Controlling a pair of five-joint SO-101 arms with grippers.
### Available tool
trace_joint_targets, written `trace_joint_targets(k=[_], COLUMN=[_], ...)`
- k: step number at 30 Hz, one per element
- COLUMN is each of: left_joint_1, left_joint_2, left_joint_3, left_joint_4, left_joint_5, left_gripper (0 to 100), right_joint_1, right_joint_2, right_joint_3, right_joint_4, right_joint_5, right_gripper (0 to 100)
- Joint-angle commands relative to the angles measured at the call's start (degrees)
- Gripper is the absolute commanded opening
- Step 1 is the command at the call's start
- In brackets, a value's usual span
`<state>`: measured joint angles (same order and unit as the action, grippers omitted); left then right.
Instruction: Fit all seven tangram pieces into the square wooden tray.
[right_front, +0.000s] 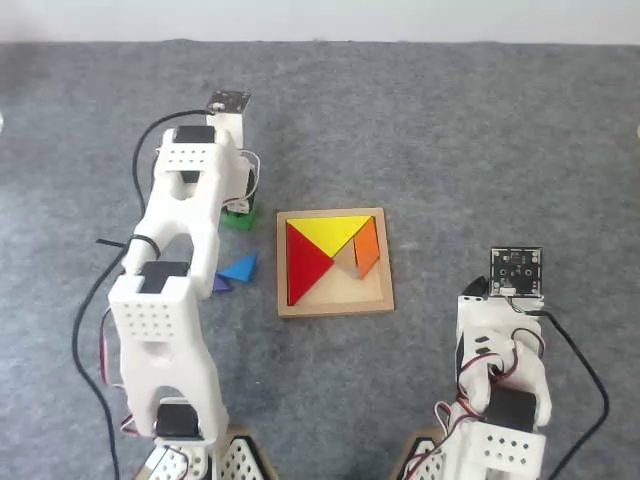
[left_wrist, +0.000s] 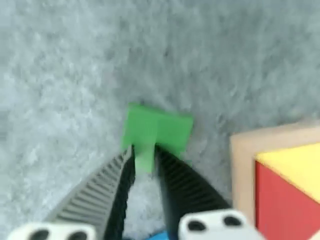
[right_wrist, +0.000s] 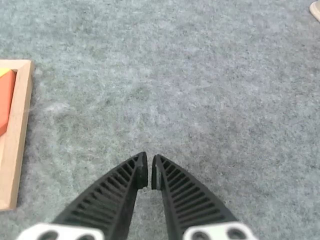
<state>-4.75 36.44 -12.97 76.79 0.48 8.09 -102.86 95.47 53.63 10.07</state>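
left gripper over the green piece
green piece sits on the grey mat just off the tray; yellow triangle, red triangle and orange piece are in the tray; blue triangle and purple piece lie beside it; right gripper is closed on nothing, over bare mat

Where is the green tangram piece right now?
In the high view the green piece is on the left arm's side, just left of the wooden tray's far left corner and beyond the blue piece, under the left end effector.
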Motion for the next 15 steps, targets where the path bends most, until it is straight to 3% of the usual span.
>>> trace_joint_targets(k=[1, 7, 15], left_joint_1=[0.2, -0.3, 0.2], left_joint_2=[-1.0, -1.1, -0.2], left_joint_3=[-0.7, -1.3, -5.7], left_joint_4=[0.7, 0.4, 0.5], left_joint_5=[-1.0, -0.9, -3.1], left_gripper=[5, 23, 23], right_joint_1=[0.5, 0.5, 0.5], right_joint_2=[-0.9, -0.9, -0.9], right_joint_3=[1.0, 1.0, 1.0], right_joint_4=[0.0, 0.0, 0.1], right_joint_5=[0.5, 0.5, 0.5], right_gripper=[3.2, 3.2, 3.2])
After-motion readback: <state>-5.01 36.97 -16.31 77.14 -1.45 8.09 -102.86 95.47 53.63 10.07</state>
